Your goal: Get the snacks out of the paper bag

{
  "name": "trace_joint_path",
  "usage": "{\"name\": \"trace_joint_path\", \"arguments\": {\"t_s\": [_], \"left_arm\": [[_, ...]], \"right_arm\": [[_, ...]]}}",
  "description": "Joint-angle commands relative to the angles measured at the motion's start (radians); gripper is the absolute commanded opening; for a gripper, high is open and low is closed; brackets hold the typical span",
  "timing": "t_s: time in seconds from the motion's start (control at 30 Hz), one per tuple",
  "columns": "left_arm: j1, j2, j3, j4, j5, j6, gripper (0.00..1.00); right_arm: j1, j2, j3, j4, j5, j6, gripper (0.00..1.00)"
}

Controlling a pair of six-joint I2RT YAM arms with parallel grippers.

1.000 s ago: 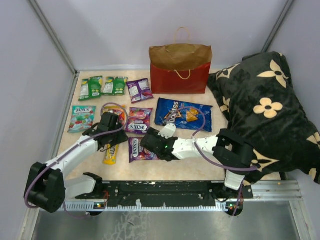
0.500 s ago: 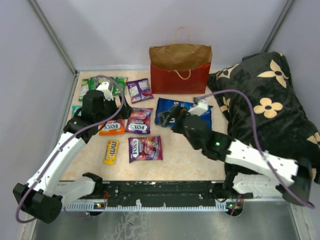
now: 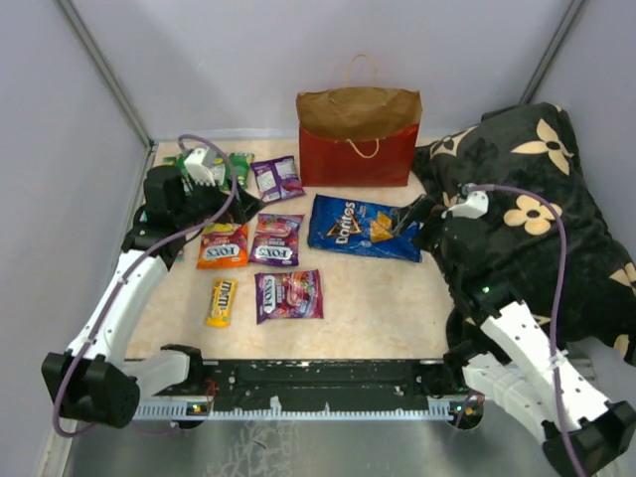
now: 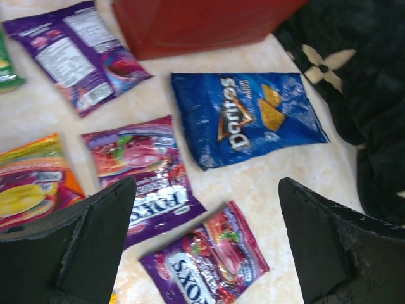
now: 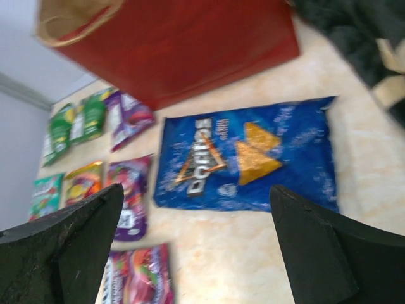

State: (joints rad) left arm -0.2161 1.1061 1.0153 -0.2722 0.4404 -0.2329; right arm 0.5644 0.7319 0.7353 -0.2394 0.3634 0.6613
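Paper bag: one, upright at the far edge of the table, red lower part facing the arms, well apart from both grippers.
Doritos bag: one, blue, lying flat just in front of the paper bag.
Purple packets: three; far purple packet by the paper bag's left corner, middle purple packet, near purple packet.
Orange packet: one, just left of the middle purple packet.
Yellow packet: one, small, left of the near purple packet.
Green packets: two side by side at the far left, plus one teal-green packet nearer; mostly hidden under the left arm from overhead.
Left gripper: jaws spread wide, nothing held.
Left arm: stretched up the table's left side, wrist above the far-left packets.
Right gripper: jaws spread wide, nothing held, aimed at the Doritos bag from its right end.
Right arm: raised on the right, forearm over the edge of the pillow.
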Motion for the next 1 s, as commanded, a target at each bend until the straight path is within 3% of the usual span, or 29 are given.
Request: {"name": "trace_joint_path", "arguments": {"t_s": [0.0, 0.2, 0.97], "left_arm": [[0.107, 0.015, -0.044, 0.099, 0.107, -0.009, 1.0], [0.136, -0.077, -0.082, 0.133, 0.048, 0.01, 1.0], [0.153, -0.105, -0.093, 0.137, 0.129, 0.001, 1.0]], "right_arm": [[-0.21, 0.039, -0.02, 0.021, -0.287, -0.034, 0.99], [-0.219, 0.067, -0.012, -0.017, -0.257, -0.067, 0.99], [-0.219, 0.014, -0.115, -0.043, -0.157, -0.049, 0.99]]}}
